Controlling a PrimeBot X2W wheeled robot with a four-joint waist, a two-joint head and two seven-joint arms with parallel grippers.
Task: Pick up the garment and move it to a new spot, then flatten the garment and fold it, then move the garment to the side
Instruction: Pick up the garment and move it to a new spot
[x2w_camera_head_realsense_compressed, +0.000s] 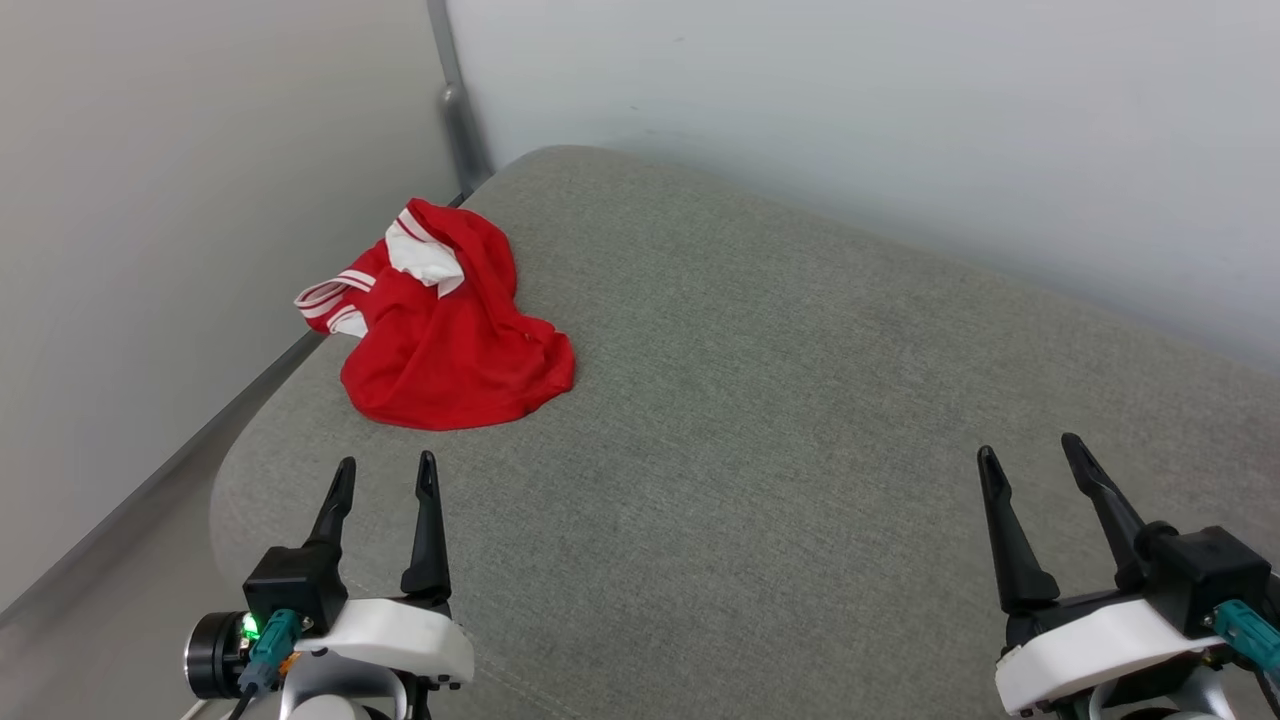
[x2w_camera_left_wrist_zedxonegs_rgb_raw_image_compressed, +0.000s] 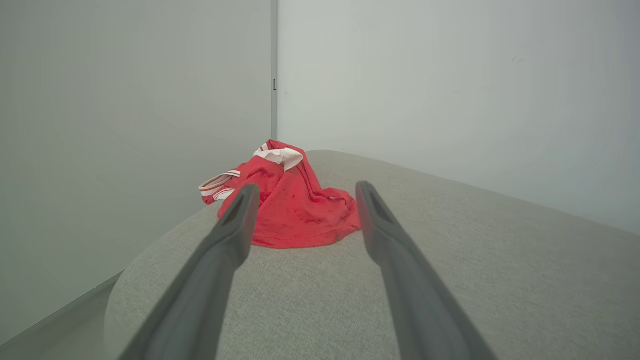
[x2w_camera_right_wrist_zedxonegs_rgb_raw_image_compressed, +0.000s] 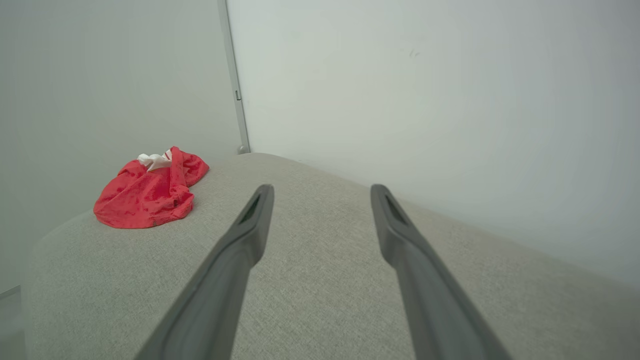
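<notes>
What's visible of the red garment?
The garment is red, thin knit fabric, crumpled into a low heap, stitched hem toward the robot. White fabric and red-and-white striped trim show at its far left side. It lies near the far left corner of the grey cushion, resting on that alone.

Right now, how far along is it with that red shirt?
Done: nothing that shows. The shirt lies in a crumpled heap near the far left corner of the grey cushion. In hand: nothing; the left gripper and right gripper are both open and empty, short of the shirt, the left one nearer. To do: picking it up, moving it, flattening, folding, setting it aside.
</notes>
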